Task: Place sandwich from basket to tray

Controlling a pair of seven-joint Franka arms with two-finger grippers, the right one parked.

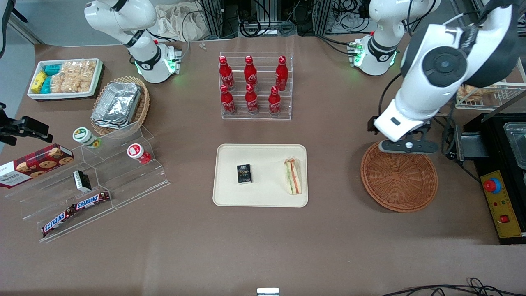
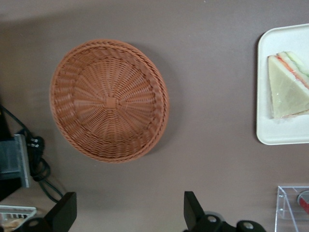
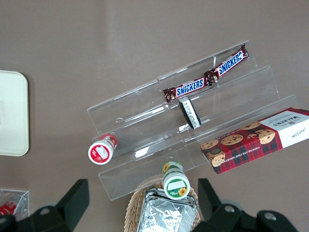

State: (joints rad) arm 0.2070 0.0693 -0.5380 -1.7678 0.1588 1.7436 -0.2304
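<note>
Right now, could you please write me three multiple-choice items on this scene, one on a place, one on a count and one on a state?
1. Where does the sandwich lie?
A. in the reddish-brown wicker basket
B. on the cream tray
C. on the clear stepped stand

2. How many red cola bottles stand in the clear rack?
A. four
B. six
C. eight

3. How is the left gripper now?
A. open and empty, above the table beside the basket
B. shut on the sandwich
C. shut on a bottle

Answers:
1. B: the sandwich lies on the cream tray, beside a small dark packet.
2. B: two rows of three cola bottles stand there.
3. A: the fingers stand apart with only table between them, and the reddish-brown wicker basket holds nothing.
</note>
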